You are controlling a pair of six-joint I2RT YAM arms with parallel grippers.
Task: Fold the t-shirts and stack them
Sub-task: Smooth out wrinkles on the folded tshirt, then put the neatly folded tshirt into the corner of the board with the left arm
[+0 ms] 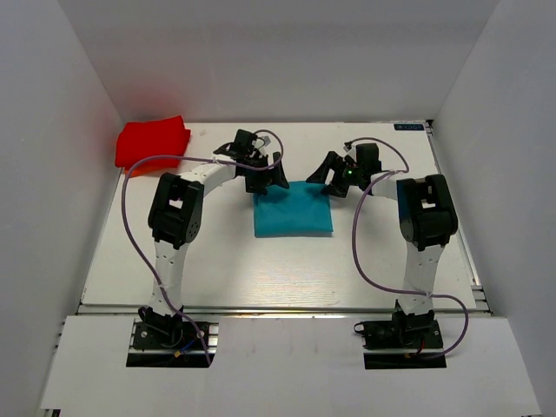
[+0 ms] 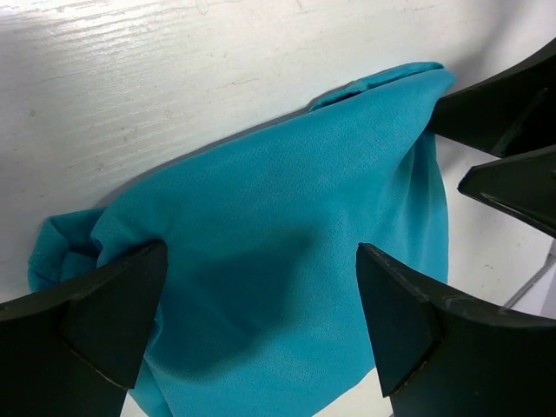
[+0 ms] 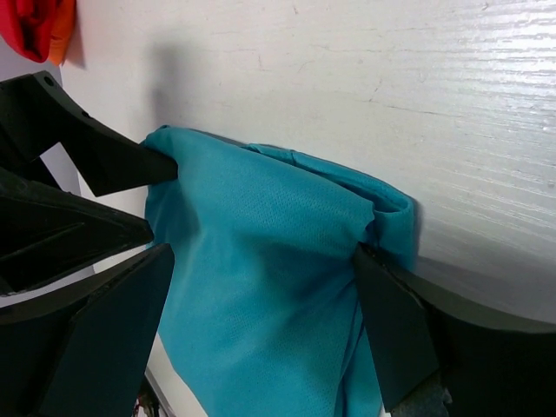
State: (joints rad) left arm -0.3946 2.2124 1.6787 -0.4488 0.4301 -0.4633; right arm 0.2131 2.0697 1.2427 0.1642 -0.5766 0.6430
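Left gripper [image 2: 261, 291] and right gripper [image 3: 261, 291] gape wide astride the far edge of the teal t-shirt [image 1: 293, 217], clamping nothing; red t-shirt [image 1: 152, 143] lies far left.

Lab test cell: white walls [image 1: 278, 52] enclose a table [image 1: 261, 269].

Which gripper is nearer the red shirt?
Left. The left gripper sits at the teal shirt's far-left corner, the right gripper at its far-right corner, farther from the red shirt.

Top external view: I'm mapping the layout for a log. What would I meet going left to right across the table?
red t-shirt → left tool → teal t-shirt → right tool
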